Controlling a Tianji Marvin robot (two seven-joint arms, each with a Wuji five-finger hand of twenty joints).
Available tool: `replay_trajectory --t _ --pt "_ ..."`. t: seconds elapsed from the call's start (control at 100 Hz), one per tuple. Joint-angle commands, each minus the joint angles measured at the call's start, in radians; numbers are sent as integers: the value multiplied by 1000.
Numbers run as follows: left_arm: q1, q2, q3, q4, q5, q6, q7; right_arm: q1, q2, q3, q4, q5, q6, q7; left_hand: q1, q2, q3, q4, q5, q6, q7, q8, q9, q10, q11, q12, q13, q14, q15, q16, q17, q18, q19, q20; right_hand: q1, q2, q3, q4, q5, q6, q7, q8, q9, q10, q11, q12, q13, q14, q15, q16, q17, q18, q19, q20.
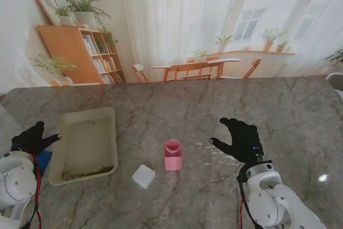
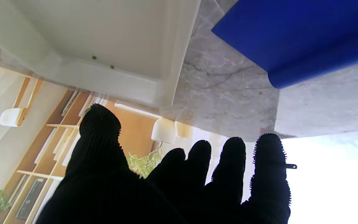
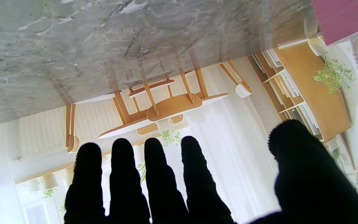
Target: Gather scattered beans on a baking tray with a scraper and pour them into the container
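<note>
From the stand, the cream baking tray (image 1: 86, 144) holds beans (image 1: 86, 174) along its near wall; a white block (image 1: 143, 176) and pink container (image 1: 173, 155) lie to its right. The left hand (image 1: 33, 138) — splayed, empty — sits just left of the tray. The right hand (image 1: 242, 139) spreads right of the container.

Left wrist: spread fingers (image 2: 267, 168), tray corner (image 2: 163, 90), blue scraper (image 2: 291, 40) beside it.

Right wrist: fingers (image 3: 160, 174) apart — container edge (image 3: 343, 18).

white block (image 1: 143, 176): lies flat, table centre, toward 6 o'clock
table (image 1: 214, 105): grey veined marble
</note>
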Motion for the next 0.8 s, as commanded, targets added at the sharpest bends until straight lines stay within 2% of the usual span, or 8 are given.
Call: replay_trajectory --t 0.0,0.11,0.24,0.34,0.79 --pt "-8 -3 21 -11 7 18 -14 -4 0 2 0 3 -4 12 -28 37 6 93 23 56 1 22 20 29 6 18 20 29 22 23 1 0 27 35 5 30 -15 30 -2 -10 1 9 1 -12 6 17 15 -4 7 9 -2 14 12 -6" --pt "-26 4 52 -11 31 59 -55 -4 0 3 -1 4 -4 12 -32 27 9 95 37 81 5 41 35 50 16 51 12 44 35 51 -13 -20 48 54 5 31 -15 30 -2 -10 1 9 2 -14 6 17 15 -4 7 9 -3 13 11 -6" --pt "-46 15 87 1 93 84 -100 -5 0 5 -1 6 -4 13 -37 19 11 98 50 97 17 77 38 48 35 130 2 55 62 95 -25 -54 75 89 6 31 -14 30 -2 -11 1 9 2 -12 6 17 15 -3 6 9 -3 14 11 -6" --pt "-68 20 111 22 114 99 -121 -6 0 5 -2 6 -4 14 -35 14 11 98 53 101 19 83 34 48 35 142 -7 58 66 103 -38 -63 72 92 6 30 -15 30 0 -11 1 9 2 -13 6 17 16 -4 7 10 -2 14 11 -6" --pt "-174 29 192 173 99 166 -135 -7 0 7 -3 4 -3 18 -21 -1 12 99 59 103 21 94 40 47 36 162 -3 55 90 121 -23 -82 85 94 5 30 -14 30 -1 -11 1 9 2 -14 6 17 15 -4 6 9 -2 15 11 -6"
